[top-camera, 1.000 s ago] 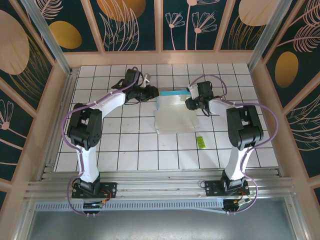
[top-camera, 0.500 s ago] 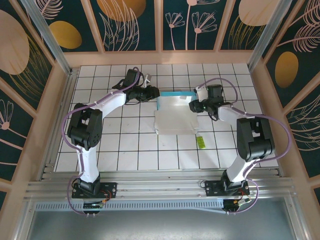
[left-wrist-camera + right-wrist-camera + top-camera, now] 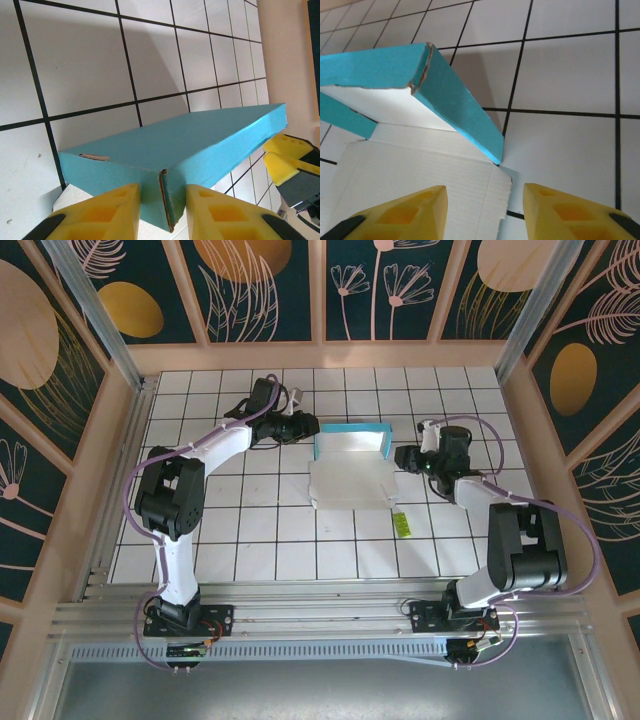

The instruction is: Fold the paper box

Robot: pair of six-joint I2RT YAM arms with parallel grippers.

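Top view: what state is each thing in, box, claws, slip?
teal and white card paper box: partly folded, teal far walls upright, white near flap flat.
left claw: shut on the box's far-left corner.
right claw: open, clear of the box.
small yellow-green paper slip: flat on the tiles, apart from the box.

My table [image 3: 260, 560] is white tile with black grid lines, evenly lit. Around it stand dark teal wall panels [image 3: 265, 310] with gold discs and pale plants, wood-framed; aluminium rails [image 3: 320, 615] run along its near edge.
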